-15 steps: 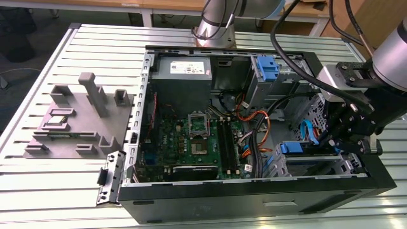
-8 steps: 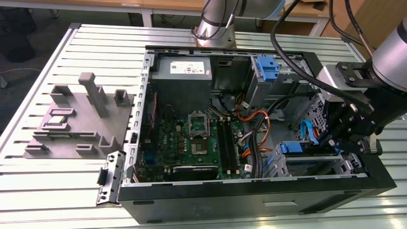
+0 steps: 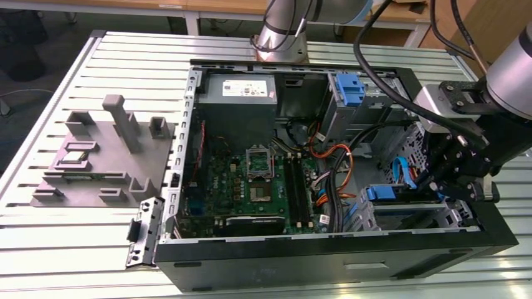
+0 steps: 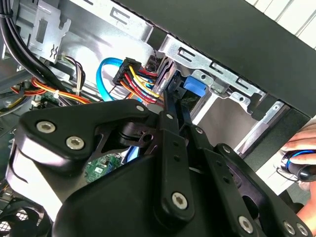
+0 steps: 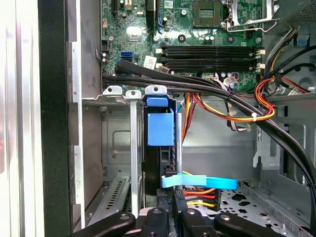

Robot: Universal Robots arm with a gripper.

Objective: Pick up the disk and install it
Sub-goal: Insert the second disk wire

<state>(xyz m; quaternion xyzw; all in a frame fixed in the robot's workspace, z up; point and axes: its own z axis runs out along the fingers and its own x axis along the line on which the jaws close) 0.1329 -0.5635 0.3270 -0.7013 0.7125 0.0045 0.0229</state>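
Installation step, late stage. My pincer (image 3: pixel 449 177) hangs inside the open computer case (image 3: pixel 332 255) at the drive cage (image 3: pixel 415 215), on the exterior view's right. The disk (image 5: pixel 160 143) stands on edge in a slot of that cage, framed by its blue carrier (image 5: pixel 161 127); in the first wrist view its thin edge faces the camera and its long axis runs down into the bay, parallel to the metal dividers (image 5: pixel 133 148) beside it. The carrier's blue tab end points out of the bay, toward the motherboard (image 3: pixel 258 180).

My fingers (image 5: pixel 170 197) are drawn narrow and meet the disk's rear edge, just beside the bundle of coloured power wires (image 5: pixel 197 195) and the flat blue data cable (image 5: pixel 197 181). Whether they clamp the disk or merely press against it I cannot tell; I judge them closed on it.

I judge the picking-up done and the seating nearly so. The remaining travel calls for a push straight along the slot, without tilt, so that the carrier rides its guides and the cables are not pinched. The case lies on a slatted bench (image 3: pixel 75 261). In the second wrist view a person's hand (image 4: pixel 303 153) rests on a mouse beyond the case wall.
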